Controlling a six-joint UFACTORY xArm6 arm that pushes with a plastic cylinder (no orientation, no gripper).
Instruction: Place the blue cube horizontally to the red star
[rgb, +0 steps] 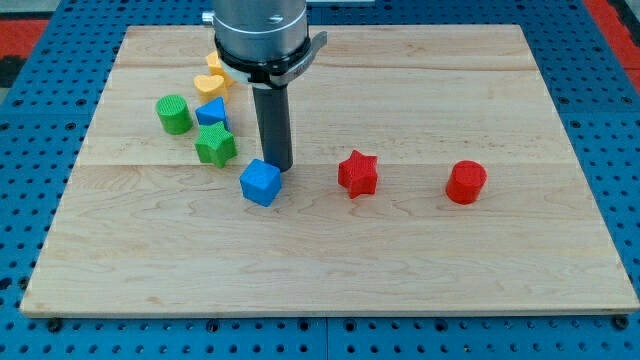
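Tip touching blue cube, left of red star

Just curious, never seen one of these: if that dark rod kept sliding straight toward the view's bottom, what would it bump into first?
Almost certainly the blue cube; my tip sits just behind its upper right corner, apparently touching.

The wooden table holds small blocks. Near its top left corner sit a green cylinder, green star, blue block and yellow blocks. In the middle lie the blue cube and red star. A red cylinder sits toward the right edge.
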